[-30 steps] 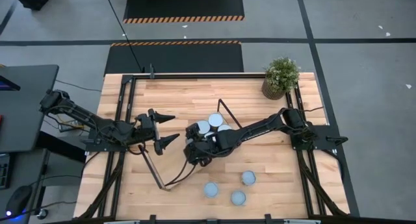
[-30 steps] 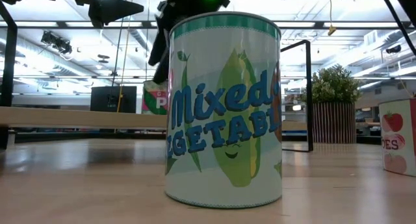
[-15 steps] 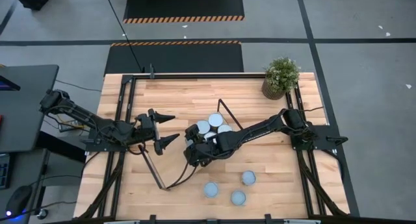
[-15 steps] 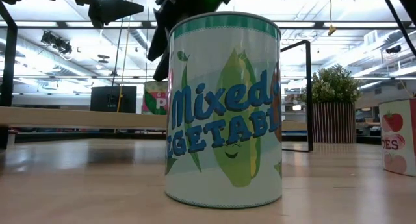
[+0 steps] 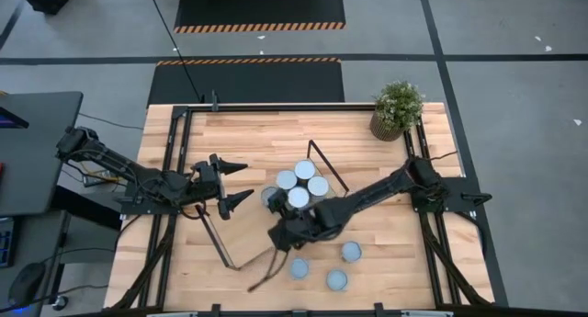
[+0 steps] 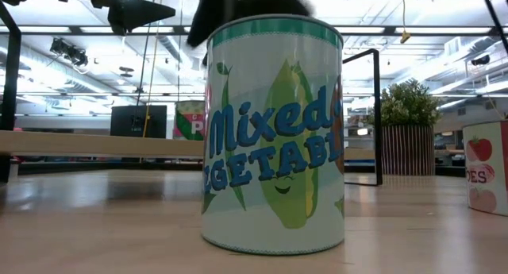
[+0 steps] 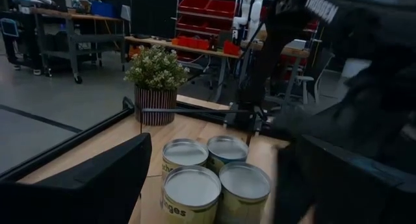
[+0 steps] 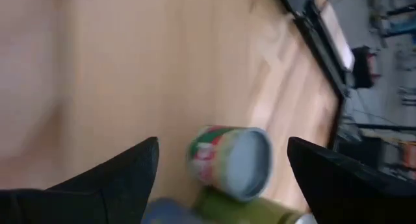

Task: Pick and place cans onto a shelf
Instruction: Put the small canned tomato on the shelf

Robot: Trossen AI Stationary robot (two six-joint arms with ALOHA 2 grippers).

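Right gripper (image 5: 280, 236) swung from five silver-topped shelf cans (image 5: 303, 185) toward 6 o'clock, fingers wide, empty; next pick starting.

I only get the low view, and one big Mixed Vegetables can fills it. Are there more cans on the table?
Observer: Yes. From above, five cans stand bunched together mid-table.
Operator: Is that all of them?
Observer: No, three cans stand apart from each other near the front edge.
Operator: Where are the arms?
Observer: The right tool is open, between the bunch and those three; the left tool waits open, left of the bunch.
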